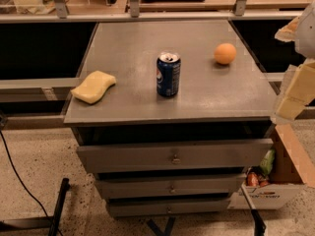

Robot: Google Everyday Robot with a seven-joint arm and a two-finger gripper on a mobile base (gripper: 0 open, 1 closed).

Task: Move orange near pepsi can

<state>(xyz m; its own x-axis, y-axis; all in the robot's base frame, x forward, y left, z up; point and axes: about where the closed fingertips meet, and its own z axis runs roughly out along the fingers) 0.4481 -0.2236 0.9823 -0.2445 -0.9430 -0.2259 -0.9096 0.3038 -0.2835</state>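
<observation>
Three things are set on a grey table (128,48): a pepsi can (168,74) upright near the middle, an orange (225,53) well apart from it toward the far right, and a yellow sponge (93,86) at the left front edge. No part of the task is judged done. The orange is untouched, and the pincer (297,82) is seen beyond the table's right edge, its fingers apart. Bare table is left between can and orange, but the orange is placed close to the right edge.
</observation>
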